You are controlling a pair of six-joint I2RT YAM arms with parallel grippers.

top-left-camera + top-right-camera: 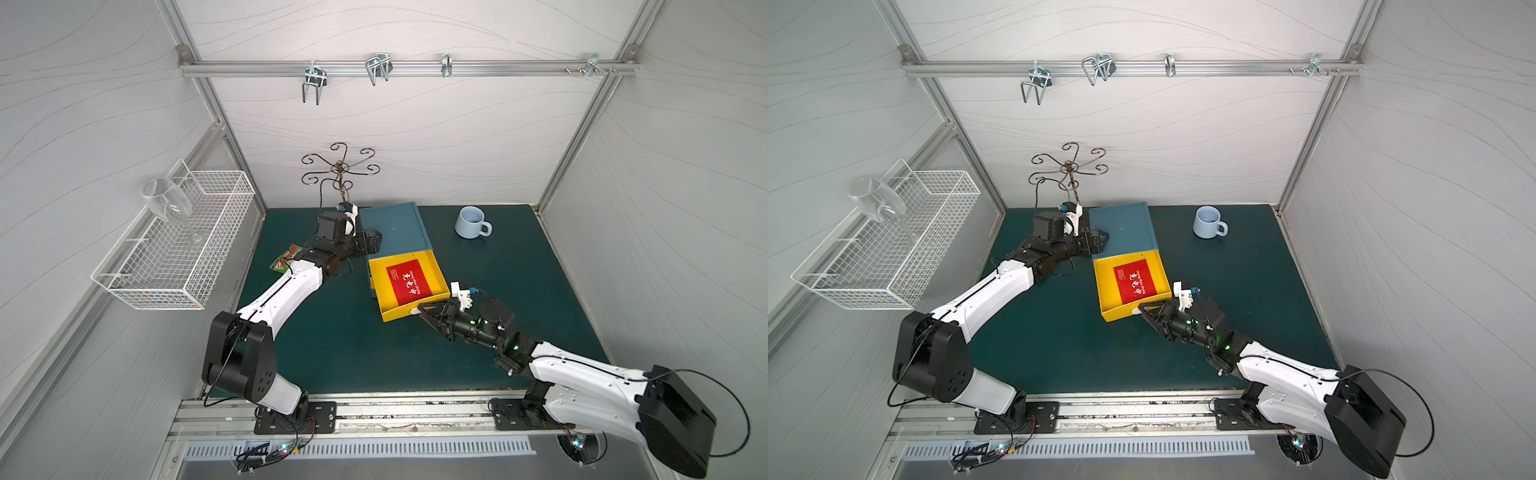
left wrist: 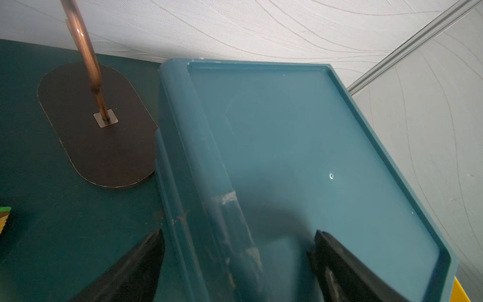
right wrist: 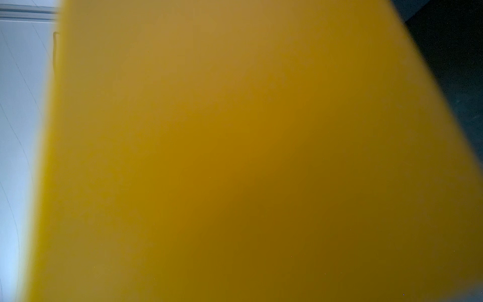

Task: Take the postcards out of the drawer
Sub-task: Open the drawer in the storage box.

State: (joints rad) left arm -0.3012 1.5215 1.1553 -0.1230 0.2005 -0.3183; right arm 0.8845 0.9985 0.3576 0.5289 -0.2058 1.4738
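The red postcard (image 1: 408, 282) lies flat inside the pulled-out yellow drawer (image 1: 395, 312), just beyond the front wall where the right pincer (image 1: 420, 311) touches. I cannot tell whether that pincer grips. The left pincer (image 2: 238, 232) is wide open at the blue cabinet (image 2: 287, 130).

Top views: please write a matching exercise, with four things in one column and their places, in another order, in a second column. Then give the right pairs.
Things
1. mug
2. wine glass
3. red postcard
4. snack packet

Places
A. inside the yellow drawer
B. on the green mat, partly hidden by the left arm
C. in the white wire basket
D. upright and alone at the far side of the mat

Pairs: 1-D, 2-C, 3-A, 4-B
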